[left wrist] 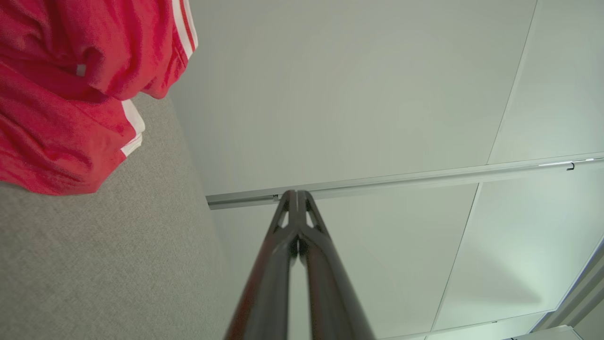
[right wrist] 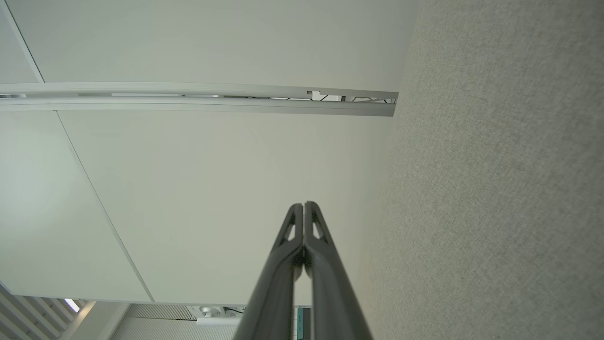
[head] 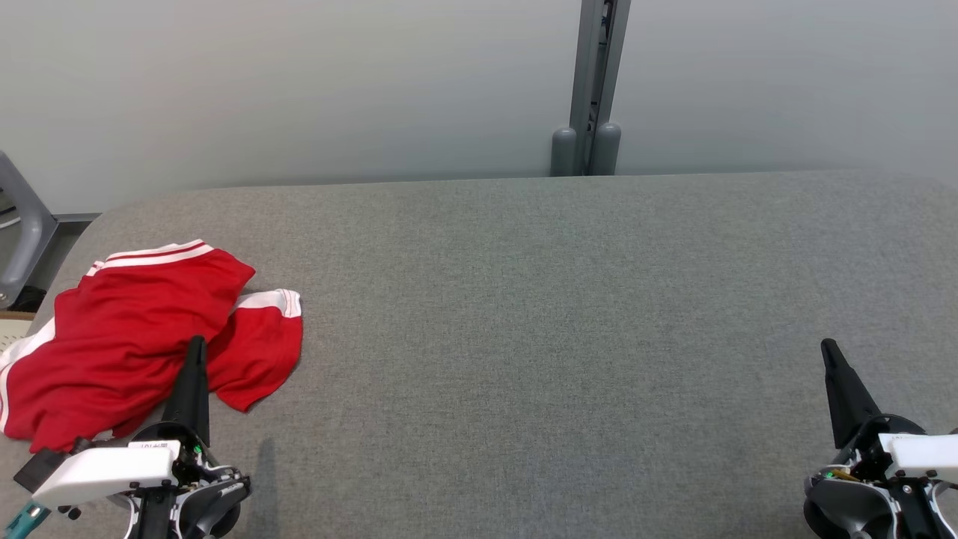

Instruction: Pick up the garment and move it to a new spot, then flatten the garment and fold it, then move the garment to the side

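Observation:
The garment (head: pixel 142 337) is a pair of red shorts with white stripes, lying crumpled at the left end of the grey table (head: pixel 539 329). In the left wrist view the garment (left wrist: pixel 61 94) fills the upper left corner. My left gripper (head: pixel 196 346) is shut and empty at the lower left, its tip over the garment's near edge. From the left wrist view my left gripper (left wrist: pixel 296 193) points up past the table at the wall. My right gripper (head: pixel 828 347) is shut and empty at the lower right, far from the garment. Its closed fingers (right wrist: pixel 304 206) aim at the wall.
A pale wall with a grey vertical post (head: pixel 595 90) stands behind the table. A grey chair frame (head: pixel 22 232) sits beyond the table's left end. Bare grey surface stretches from the garment across to the right gripper.

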{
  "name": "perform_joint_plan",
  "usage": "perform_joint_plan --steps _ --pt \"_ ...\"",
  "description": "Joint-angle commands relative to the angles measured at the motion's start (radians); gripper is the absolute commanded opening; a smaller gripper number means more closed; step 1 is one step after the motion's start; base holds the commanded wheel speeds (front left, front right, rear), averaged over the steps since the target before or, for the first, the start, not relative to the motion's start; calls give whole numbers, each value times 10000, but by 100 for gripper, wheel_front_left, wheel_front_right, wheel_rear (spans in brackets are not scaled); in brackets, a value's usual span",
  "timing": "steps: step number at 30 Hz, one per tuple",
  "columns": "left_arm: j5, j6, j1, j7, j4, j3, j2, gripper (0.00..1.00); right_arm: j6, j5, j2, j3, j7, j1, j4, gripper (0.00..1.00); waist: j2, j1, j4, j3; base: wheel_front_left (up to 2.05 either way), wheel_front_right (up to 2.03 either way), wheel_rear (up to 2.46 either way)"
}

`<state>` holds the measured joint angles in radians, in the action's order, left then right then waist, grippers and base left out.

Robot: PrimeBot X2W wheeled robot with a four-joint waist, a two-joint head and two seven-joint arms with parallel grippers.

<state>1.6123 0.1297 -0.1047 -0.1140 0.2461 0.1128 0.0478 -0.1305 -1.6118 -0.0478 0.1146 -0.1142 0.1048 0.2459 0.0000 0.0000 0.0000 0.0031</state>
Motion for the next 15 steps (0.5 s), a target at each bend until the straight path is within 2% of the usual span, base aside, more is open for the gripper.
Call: perform_joint_plan --steps 1,9,10,15 --pt "10 36 -95 -29 -25 33 51 0 -4 -23 -39 4 -23 76 -28 0 0 0 0 0 0 0 0" --pt "11 36 -95 -29 -25 33 51 0 -4 -23 -39 3 -23 77 -28 0 0 0 0 0 0 0 0" --pt "5 -2 236 32 222 -25 -92 100 13 7 98 -86 51 -226 198 100 0 0 2 3 0 0 0" --pt "-23 0 275 289 6 -87 -71 100 11 16 82 -549 419 -195 -40 100 0 0 11 9 0 0 0"
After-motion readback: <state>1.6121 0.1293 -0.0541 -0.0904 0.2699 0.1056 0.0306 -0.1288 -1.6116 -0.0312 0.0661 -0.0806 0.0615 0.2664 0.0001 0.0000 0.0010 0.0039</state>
